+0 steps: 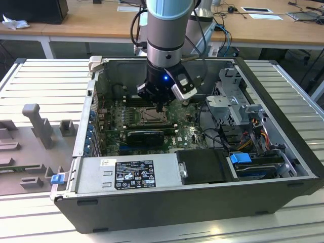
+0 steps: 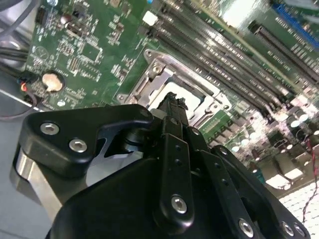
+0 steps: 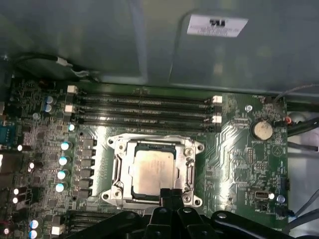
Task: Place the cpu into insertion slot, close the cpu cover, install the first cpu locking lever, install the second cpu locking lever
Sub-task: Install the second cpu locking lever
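Observation:
The cpu (image 3: 153, 172), a pale silver-beige square, lies in the insertion slot (image 1: 151, 117) at the middle of the green motherboard. The cpu cover (image 3: 154, 144), a shiny metal frame, lies flat around it with the chip showing through its open middle. My gripper (image 3: 172, 193) is shut with nothing between its fingers. Its black tips stand at the socket's edge, touching or just above the frame; I cannot tell which. In the second wrist view the gripper (image 2: 172, 102) points down at the socket. In the exterior view the gripper (image 1: 160, 107) hangs inside the open computer case, right over the socket.
Long black memory slots (image 3: 142, 102) run beside the socket, and a row of capacitors (image 3: 64, 160) stands on its other side. The case holds a power supply (image 1: 129, 172), a drive cage (image 1: 238, 101) and cables (image 1: 253, 136). A grey fixture (image 1: 38, 121) sits at the exterior view's left.

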Robot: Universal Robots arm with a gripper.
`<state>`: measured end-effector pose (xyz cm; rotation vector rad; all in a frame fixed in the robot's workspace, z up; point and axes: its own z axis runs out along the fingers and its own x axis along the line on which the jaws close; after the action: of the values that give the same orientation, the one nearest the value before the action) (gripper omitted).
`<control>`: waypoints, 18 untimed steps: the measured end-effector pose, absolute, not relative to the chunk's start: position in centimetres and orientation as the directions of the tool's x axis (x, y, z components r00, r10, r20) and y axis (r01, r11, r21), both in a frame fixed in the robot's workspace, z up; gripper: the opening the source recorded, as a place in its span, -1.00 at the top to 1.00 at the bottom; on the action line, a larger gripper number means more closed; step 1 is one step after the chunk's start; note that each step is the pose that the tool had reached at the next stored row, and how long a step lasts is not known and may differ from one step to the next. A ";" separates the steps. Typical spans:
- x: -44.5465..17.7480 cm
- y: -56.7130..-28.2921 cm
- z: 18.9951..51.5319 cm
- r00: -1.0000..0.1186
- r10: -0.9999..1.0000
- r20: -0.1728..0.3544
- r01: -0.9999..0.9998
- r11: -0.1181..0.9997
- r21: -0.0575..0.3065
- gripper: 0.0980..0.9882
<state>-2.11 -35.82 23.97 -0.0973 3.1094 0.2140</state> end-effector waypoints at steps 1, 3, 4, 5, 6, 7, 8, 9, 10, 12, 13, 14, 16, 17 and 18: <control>-2.1 -35.9 23.9 -0.998 -0.061 -0.028 -0.064 0.989 0.136 0.98; -2.1 -36.7 23.7 -0.998 -0.061 -0.028 -0.064 0.989 0.136 0.98; -2.1 -37.1 23.6 -0.998 -0.061 -0.027 -0.064 0.989 0.136 0.98; -2.1 -37.5 23.6 -0.998 -0.061 -0.027 -0.064 0.989 0.137 0.98; -2.1 -38.0 23.6 -0.998 -0.063 -0.025 -0.065 0.988 0.137 0.98; -2.2 -38.1 23.5 -0.997 -0.067 -0.025 -0.070 0.988 0.139 0.98; -2.4 -38.2 23.5 -0.997 -0.070 -0.025 -0.072 0.987 0.141 0.98; -2.6 -38.2 23.5 -0.997 -0.071 -0.025 -0.074 0.987 0.143 0.98; -3.3 -38.2 23.4 -0.997 -0.073 -0.025 -0.076 0.987 0.145 0.98; -4.2 -38.2 23.4 -0.997 -0.073 -0.025 -0.076 0.986 0.146 0.98; -4.8 -38.2 23.4 -0.997 -0.073 -0.025 -0.076 0.986 0.146 0.98; -5.3 -38.2 23.4 -0.997 -0.073 -0.025 -0.076 0.986 0.146 0.98; -6.1 -38.3 23.1 -0.997 -0.074 -0.026 -0.077 0.986 0.147 0.98; -6.2 -38.3 22.6 -0.997 -0.077 -0.025 -0.080 0.986 0.148 0.98; -6.2 -38.3 22.2 -0.997 -0.078 -0.025 -0.081 0.986 0.149 0.98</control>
<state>-6.25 -38.26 22.25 -0.1239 3.1108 0.2343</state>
